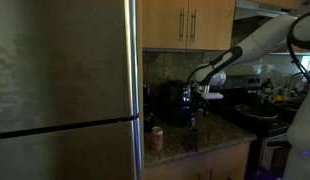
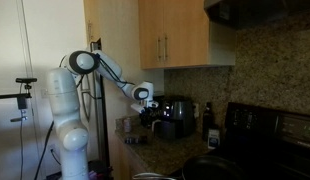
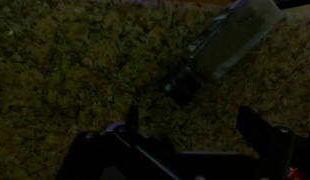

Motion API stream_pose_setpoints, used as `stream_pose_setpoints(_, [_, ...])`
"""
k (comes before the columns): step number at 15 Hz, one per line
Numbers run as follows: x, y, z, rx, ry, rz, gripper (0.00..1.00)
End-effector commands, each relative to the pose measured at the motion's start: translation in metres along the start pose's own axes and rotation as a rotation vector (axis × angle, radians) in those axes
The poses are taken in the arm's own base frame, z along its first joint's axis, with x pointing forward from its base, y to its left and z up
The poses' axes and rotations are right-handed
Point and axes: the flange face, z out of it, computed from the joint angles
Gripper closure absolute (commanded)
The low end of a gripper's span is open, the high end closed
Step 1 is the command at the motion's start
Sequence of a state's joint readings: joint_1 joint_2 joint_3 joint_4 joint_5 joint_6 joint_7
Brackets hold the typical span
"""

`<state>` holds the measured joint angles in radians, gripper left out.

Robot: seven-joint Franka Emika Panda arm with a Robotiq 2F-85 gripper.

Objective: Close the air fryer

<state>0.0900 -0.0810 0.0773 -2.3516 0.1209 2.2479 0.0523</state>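
The black, boxy air fryer point(image 1: 175, 103) stands on the granite counter next to the steel fridge; it also shows in an exterior view point(image 2: 176, 116). My gripper point(image 1: 199, 98) hovers above the counter just in front of the air fryer, close to it, and shows in both exterior views point(image 2: 147, 101). In the wrist view the gripper point(image 3: 195, 120) is open and empty, its two dark fingers spread over speckled granite. Whether the air fryer is open or closed is too dark to tell.
The tall steel fridge point(image 1: 65, 90) fills one side. A small red can point(image 1: 156, 138) stands on the counter near it. A stove with a pan point(image 1: 263, 112) is beside the counter. Wood cabinets point(image 2: 185, 35) hang overhead. A dark bottle point(image 2: 207, 118) stands past the air fryer. The wrist view shows a clear container with a dark cap, lying on its side.
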Motion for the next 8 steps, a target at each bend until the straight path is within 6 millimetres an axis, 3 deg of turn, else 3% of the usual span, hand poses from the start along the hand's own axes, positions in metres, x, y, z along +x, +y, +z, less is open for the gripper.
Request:
stream_pose_setpoints(1, [0.0076,-0.0043,0.0136,-0.045,0.156,0.017,0.0])
stream_pose_setpoints(5, [0.0134,-0.0028,0.0091,-0.082,0.335,0.075,0.0])
stream_pose_setpoints(8, [0.0171,-0.0058,0.0078,-0.077,0.312,0.069,0.0])
